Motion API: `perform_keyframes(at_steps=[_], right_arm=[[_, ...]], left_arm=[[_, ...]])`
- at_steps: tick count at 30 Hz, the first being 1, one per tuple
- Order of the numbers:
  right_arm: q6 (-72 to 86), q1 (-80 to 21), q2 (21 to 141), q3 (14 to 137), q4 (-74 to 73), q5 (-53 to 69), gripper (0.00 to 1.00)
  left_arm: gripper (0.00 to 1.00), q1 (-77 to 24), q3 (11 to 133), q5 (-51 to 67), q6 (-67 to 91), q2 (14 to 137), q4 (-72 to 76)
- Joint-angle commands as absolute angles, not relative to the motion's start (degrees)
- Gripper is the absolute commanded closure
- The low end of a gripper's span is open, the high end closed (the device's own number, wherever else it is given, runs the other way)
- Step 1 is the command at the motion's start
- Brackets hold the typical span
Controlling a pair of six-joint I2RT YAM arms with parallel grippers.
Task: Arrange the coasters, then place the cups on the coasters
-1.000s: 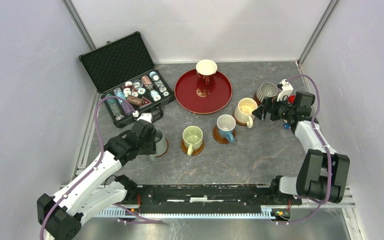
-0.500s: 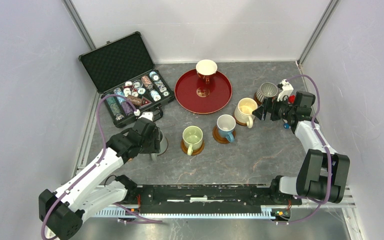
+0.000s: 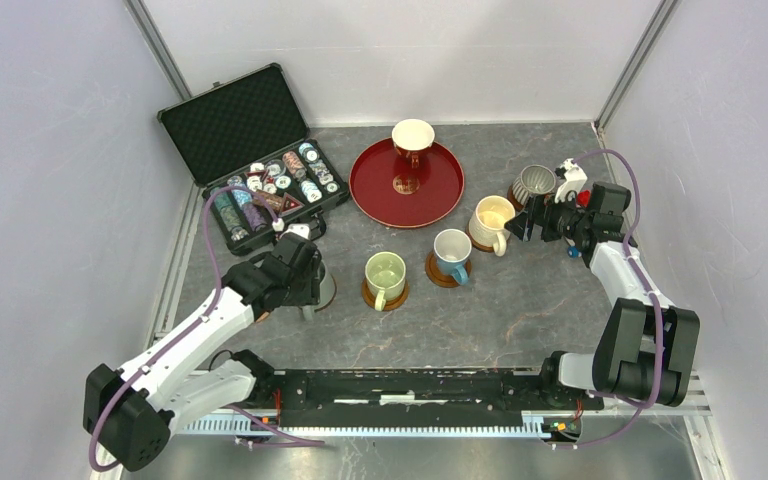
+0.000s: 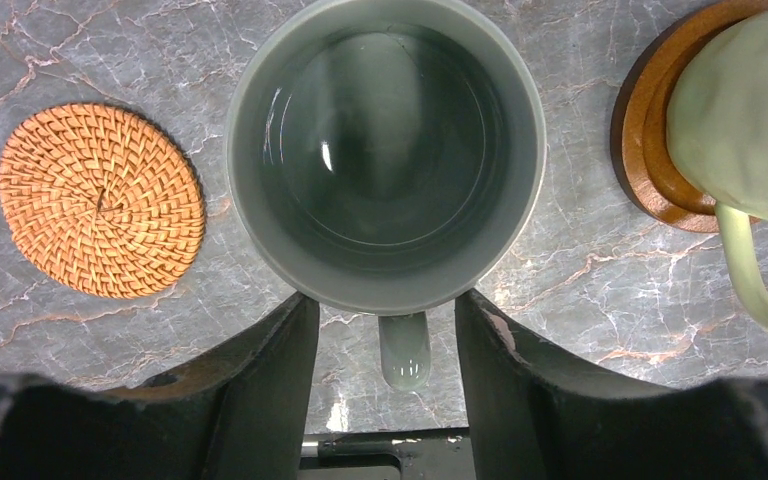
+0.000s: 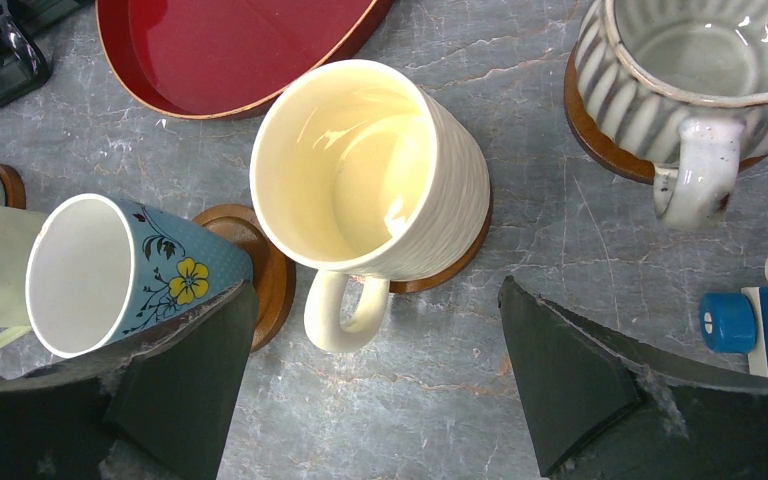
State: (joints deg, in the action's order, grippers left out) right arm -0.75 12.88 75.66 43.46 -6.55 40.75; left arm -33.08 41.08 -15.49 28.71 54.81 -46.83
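The grey marble table (image 3: 520, 300) carries an open black case (image 3: 230, 120) of poker chips in its far left corner. A glossy red tray (image 3: 445, 195) lies at the middle of the far edge.

The left gripper (image 4: 382, 297) hangs low over the left half of the table. Its jaws are spread, one finger on each side of the grey mug's handle, pinching nothing. The right gripper (image 5: 375, 288) hovers near the right edge with its jaws wide apart above the cream mug's handle, and it holds nothing.

The reddish mug (image 3: 413, 140) stands upright at the far side of the tray. The grey mug (image 4: 385, 150) stands upright, handle toward the near edge; a coaster lies under it. The pale green mug (image 3: 385, 272), the blue mug (image 3: 451, 247), the cream mug (image 5: 370, 170) and the ribbed mug (image 5: 680, 70) form a row that climbs from the table's middle toward the far right corner. Each of these four rests on its own wooden coaster (image 5: 450, 265).

A woven coaster (image 4: 100, 200) lies bare on the table just beside the grey mug, not touching it.
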Motion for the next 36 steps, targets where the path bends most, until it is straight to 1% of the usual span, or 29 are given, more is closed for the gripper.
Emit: perform_keyframes(at_steps=[1, 3, 6, 8, 9, 12, 15, 20, 23, 26, 28, 33, 35, 36], right_arm=[[-1.2, 13.3, 75.5, 44.8, -6.0, 41.8, 0.02], [-1.3, 13.3, 75.5, 44.9, -6.1, 41.9, 0.02], [-1.3, 13.3, 75.6, 44.9, -6.1, 42.1, 0.02], [-1.2, 13.3, 75.7, 44.9, -6.1, 42.4, 0.02], [-1.2, 13.3, 75.8, 44.9, -6.1, 42.5, 0.02], [-1.3, 13.3, 75.9, 45.0, -6.1, 42.8, 0.02], [-1.5, 13.3, 75.9, 45.0, -6.0, 43.3, 0.02], [-1.8, 13.3, 75.8, 45.0, -5.9, 44.1, 0.02], [-2.0, 13.3, 75.5, 45.0, -6.0, 43.9, 0.02], [-2.1, 13.3, 75.0, 45.1, -6.1, 43.8, 0.02], [-2.0, 13.3, 75.0, 45.0, -6.1, 43.7, 0.02], [-1.9, 13.3, 75.0, 45.0, -6.2, 43.7, 0.02], [-1.9, 13.3, 75.0, 45.1, -6.1, 43.7, 0.02], [-1.8, 13.3, 75.0, 45.1, -6.2, 43.6, 0.02]], left_arm=[[0.39, -32.5, 42.3, -17.1, 30.5, 55.6, -44.2], [0.33, -32.5, 43.0, -15.2, 28.9, 55.1, -44.2], [0.18, -32.8, 45.6, -13.8, 27.6, 53.3, -45.2], [0.05, -33.0, 48.8, -10.8, 25.1, 52.4, -45.6], [0.0, -33.0, 50.2, -9.2, 24.1, 52.1, -45.9], [0.0, -32.9, 56.2, -8.1, 18.9, 53.9, -48.6], [0.0, -32.9, 63.3, -8.2, 13.2, 59.1, -50.4], [0.0, -32.9, 83.6, -3.3, 4.6, 76.9, -53.9], [0.0, -32.9, 95.6, -3.5, 2.3, 88.3, -55.1], [0.0, -32.9, 106.4, -4.1, 2.7, 99.7, -53.6], [0.0, -33.0, 116.3, -5.7, 5.2, 107.2, -53.3], [0.0, -33.3, 135.2, -7.0, 10.2, 123.7, -48.6], [0.0, -33.5, 140.5, -7.1, 11.8, 129.3, -47.2], [0.0, -33.8, 141.1, -7.7, 11.9, 131.4, -45.4]])
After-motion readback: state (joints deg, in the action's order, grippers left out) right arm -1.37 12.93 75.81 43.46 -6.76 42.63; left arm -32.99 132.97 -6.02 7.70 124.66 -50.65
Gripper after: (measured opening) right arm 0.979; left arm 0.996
